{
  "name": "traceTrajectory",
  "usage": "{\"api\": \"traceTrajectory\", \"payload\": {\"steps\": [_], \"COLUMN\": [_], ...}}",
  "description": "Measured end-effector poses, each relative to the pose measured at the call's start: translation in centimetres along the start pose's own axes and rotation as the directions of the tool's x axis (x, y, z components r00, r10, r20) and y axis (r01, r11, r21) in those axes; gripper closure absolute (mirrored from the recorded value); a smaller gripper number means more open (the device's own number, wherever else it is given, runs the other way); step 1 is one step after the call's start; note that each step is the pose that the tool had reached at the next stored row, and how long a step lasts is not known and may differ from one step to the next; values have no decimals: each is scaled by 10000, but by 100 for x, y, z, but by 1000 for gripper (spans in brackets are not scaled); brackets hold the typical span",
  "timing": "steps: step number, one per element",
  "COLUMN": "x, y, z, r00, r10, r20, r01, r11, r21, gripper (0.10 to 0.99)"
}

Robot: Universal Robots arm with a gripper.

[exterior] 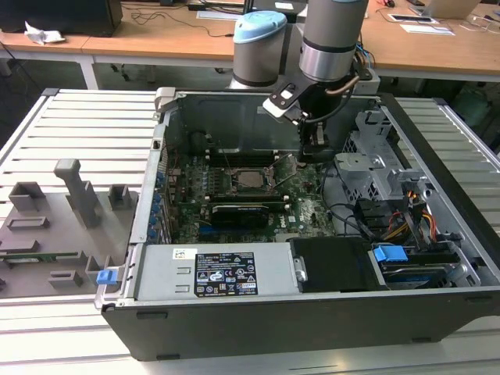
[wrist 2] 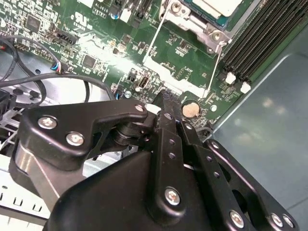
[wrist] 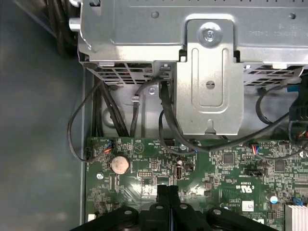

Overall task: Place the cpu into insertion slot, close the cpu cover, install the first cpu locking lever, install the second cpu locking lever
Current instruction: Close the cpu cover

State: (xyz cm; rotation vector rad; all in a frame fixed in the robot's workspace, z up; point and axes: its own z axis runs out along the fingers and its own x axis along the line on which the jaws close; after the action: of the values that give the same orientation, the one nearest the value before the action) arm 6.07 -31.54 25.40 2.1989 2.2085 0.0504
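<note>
Our claw point(wrist 2: 166, 100) hangs with its fingers pressed together, gripping nothing, above the green board point(wrist: 144, 178) near the coin battery point(wrist: 119, 164). The cpu point(exterior: 251, 178) lies in the slot point(exterior: 235, 185), to the exterior view's left of the claw, and the cover point(wrist 2: 185, 19) lies flat around it. Two thin wire levers point(wrist 2: 155, 36) slant up between claw and slot. Black cables point(wrist: 77, 130) and a metal cage point(wrist: 207, 86) crowd the board's right edge.
</note>
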Motion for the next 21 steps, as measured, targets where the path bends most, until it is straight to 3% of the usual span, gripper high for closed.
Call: {"api": "traceTrajectory", "payload": {"steps": [6, 9, 12, 21], "x": [1, 2, 2, 4], "y": [-10, -63, -142, -465], "z": [35, 24, 18, 11], "r00": [10000, 10000, 10000, 10000], "r10": [-24, -26, -25, -25], "r20": [-6, -7, -9, -14], "r01": [24, 26, 26, 25], "r11": [10000, 9997, 9995, 9995], "r21": [49, 246, 308, 307], "gripper": [980, 980, 980, 980]}}
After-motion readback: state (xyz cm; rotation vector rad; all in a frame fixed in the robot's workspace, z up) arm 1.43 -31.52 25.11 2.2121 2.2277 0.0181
